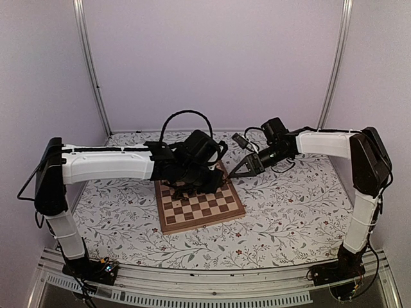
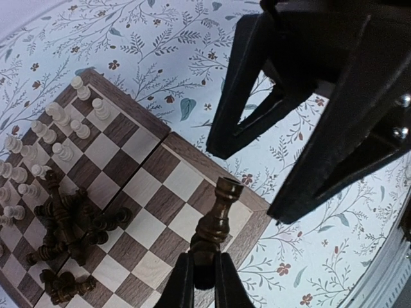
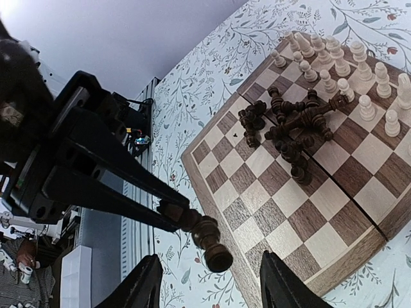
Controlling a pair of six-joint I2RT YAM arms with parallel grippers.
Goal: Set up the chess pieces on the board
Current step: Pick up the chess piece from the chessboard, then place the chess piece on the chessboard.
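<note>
Dark piece (image 2: 215, 224) is sitting clamped by its top in the left gripper (image 2: 204, 276); the open right gripper (image 3: 210, 269) is risking knocking it loose.

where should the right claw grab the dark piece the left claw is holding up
Grip the free end of the dark piece, the part jutting past the left claw, which pinches the other end. Come in end-on with the right claw, its open fingers either side of the narrow neck behind the flared tip.
</note>
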